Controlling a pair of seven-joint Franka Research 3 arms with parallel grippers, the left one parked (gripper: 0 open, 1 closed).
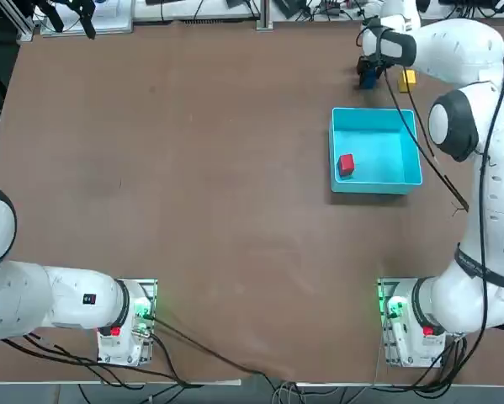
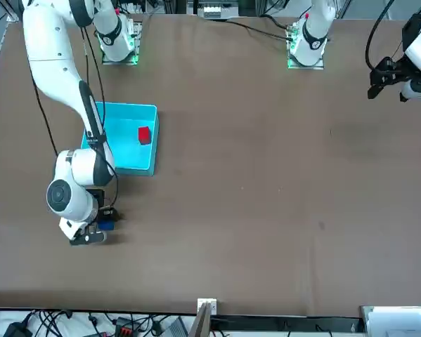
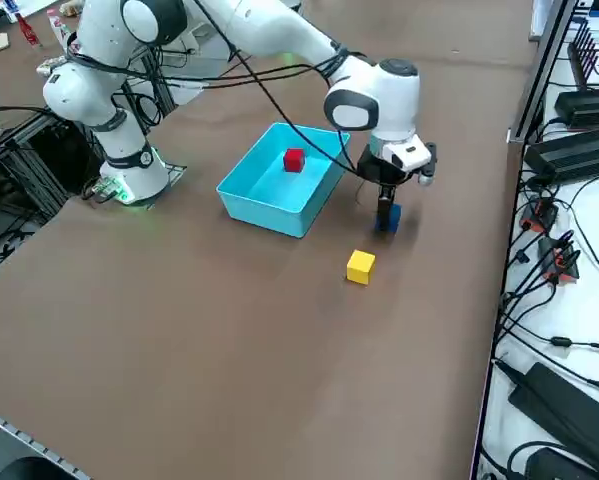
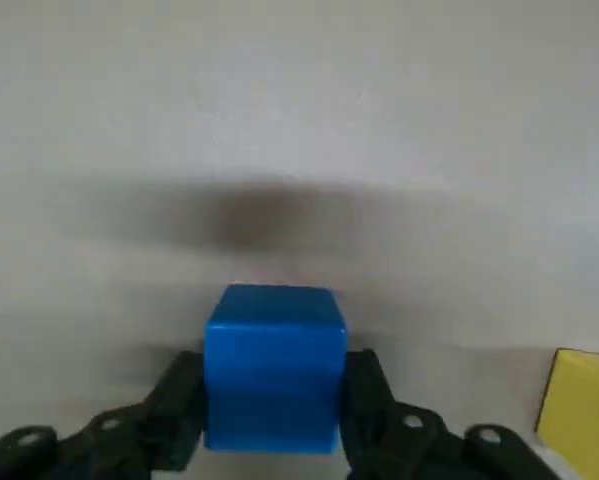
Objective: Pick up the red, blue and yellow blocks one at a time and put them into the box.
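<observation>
Brown tabletop (image 1: 193,168), red block (image 1: 346,165) in box (image 1: 375,183).

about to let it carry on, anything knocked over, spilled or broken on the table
Nothing stands out. The red cube sits inside the cyan box, the right gripper is closed on the blue cube, and the yellow cube rests on the table. I see no spill or damage.

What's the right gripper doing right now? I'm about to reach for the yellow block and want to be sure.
Right gripper: closed on the blue block, one finger against each side.
</observation>
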